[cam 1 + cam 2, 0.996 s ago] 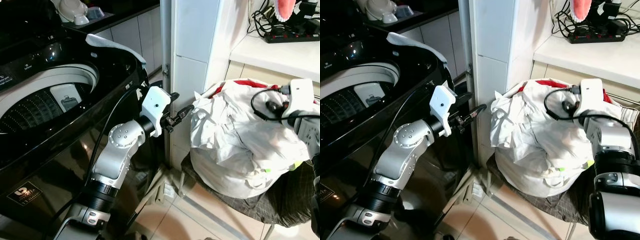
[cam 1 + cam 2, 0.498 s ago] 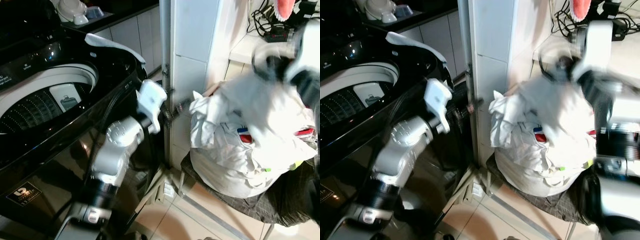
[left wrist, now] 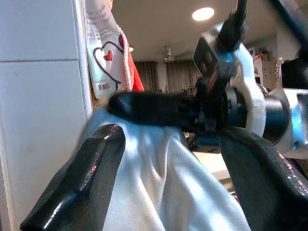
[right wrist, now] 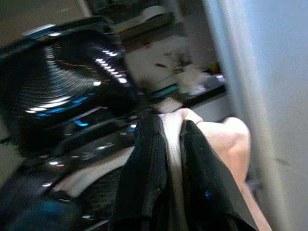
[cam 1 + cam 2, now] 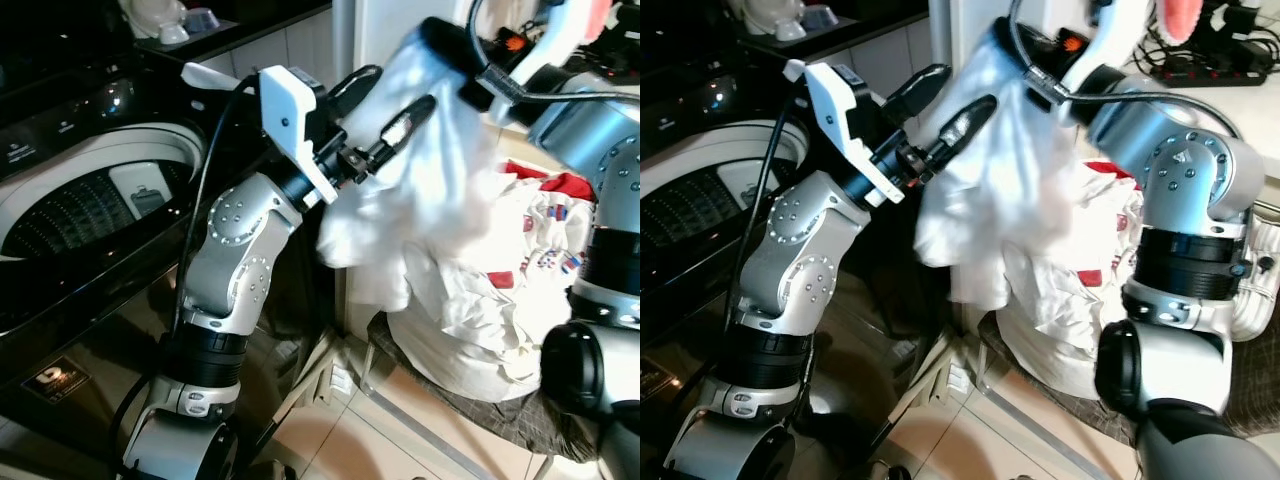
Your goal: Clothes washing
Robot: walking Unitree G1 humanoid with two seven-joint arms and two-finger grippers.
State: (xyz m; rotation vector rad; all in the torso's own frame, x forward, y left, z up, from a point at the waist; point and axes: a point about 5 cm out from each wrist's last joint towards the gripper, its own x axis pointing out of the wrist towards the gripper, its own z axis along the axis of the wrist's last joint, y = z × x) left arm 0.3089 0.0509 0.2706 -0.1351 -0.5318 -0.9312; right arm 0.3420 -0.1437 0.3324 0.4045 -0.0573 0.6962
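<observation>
The black top-loading washing machine (image 5: pixel 90 180) is standing at the robot's left with its lid up, and its ribbed drum (image 5: pixel 75 215) is showing (nothing can be made out inside it). To the right, a heap of white laundry (image 5: pixel 480 300) with red and blue patches is lying piled on a dark cloth on a low stand beside the tiled wall.

A white garment (image 5: pixel 1005 170) is hanging in the air above that heap, blurred, level with the machine's rim. The right tool (image 4: pixel 174 144) is pinching it at the top, its two black fingers pressed close with a fold of pale cloth between them.

The left tool (image 5: pixel 385 105) is raised beside the garment with its fingers (image 3: pixel 84 178) spread wide; the cloth is lying between them, though they are not closing on it.

On the desk (image 5: pixel 1200 95) behind, a power strip (image 5: pixel 1225 70) and cables are lying.
</observation>
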